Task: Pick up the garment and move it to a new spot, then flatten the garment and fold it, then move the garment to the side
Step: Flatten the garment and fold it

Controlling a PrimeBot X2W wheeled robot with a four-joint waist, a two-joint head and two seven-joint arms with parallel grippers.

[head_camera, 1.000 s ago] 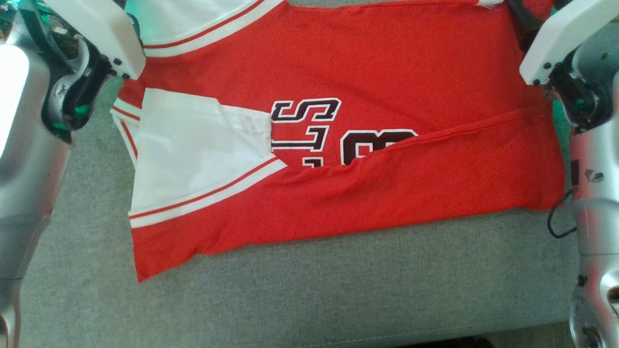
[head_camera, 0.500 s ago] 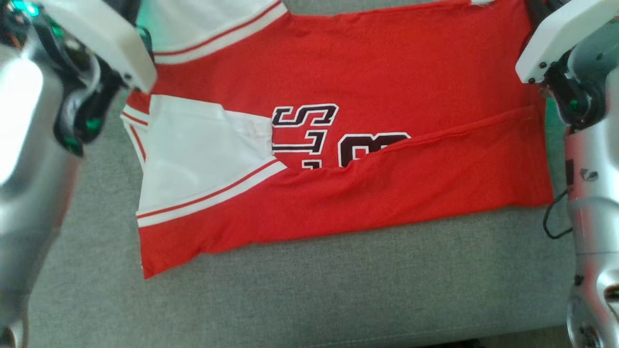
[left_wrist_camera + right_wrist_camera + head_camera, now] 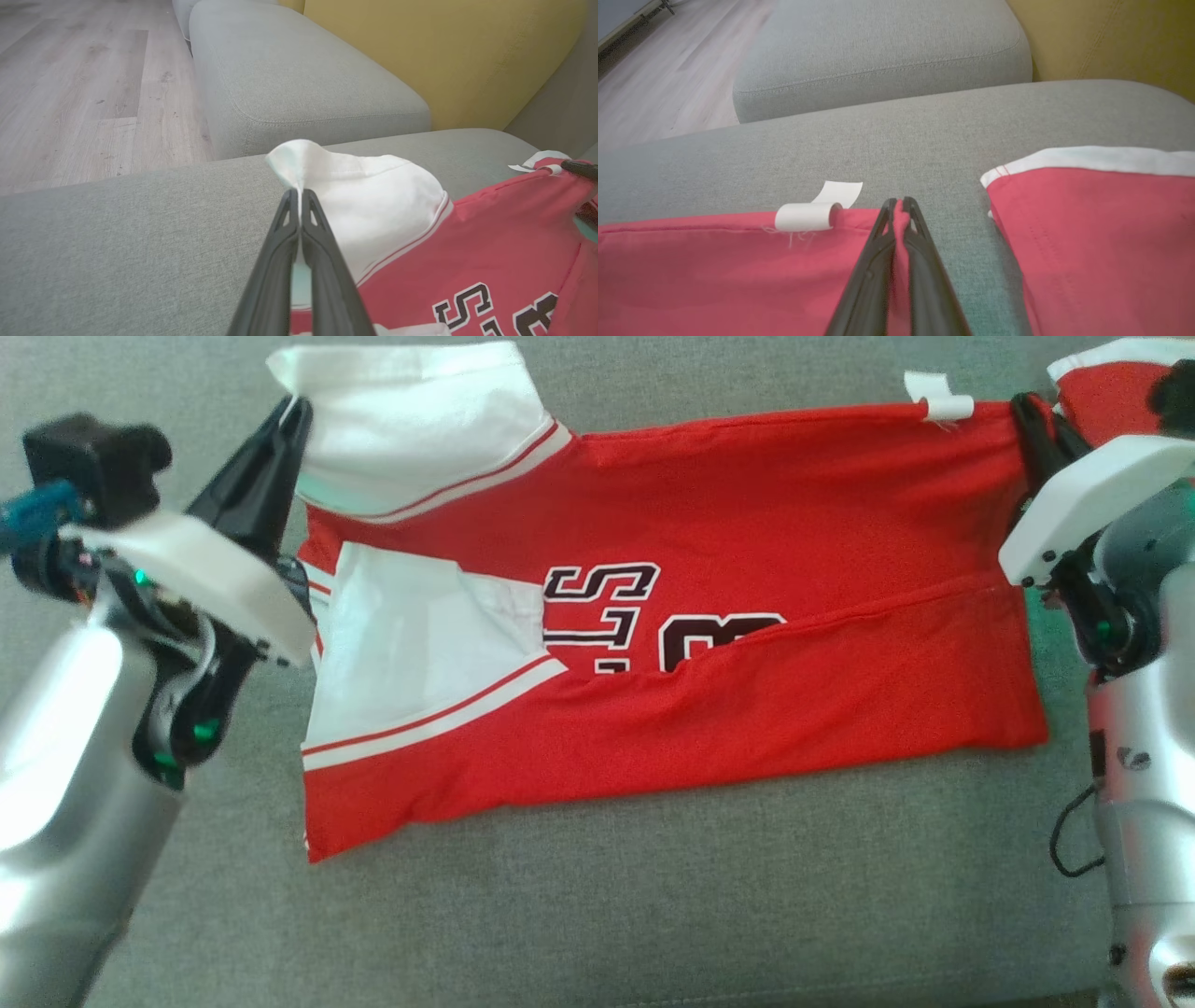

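Garment (a red jersey with white sleeves) lies spread on the grey sofa cushion, near edge folded over. The left gripper is pinched tight on a white sleeve corner, and the right gripper is clamped on the red hem, just beside a white tag.

Grey sofa — yellow backrest — wood floor.

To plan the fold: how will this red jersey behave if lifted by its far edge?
Probably floppy: the jersey lies folded over itself with soft creases. The middle would likely sag, as the left pincer and right pincer pinch only its corners.
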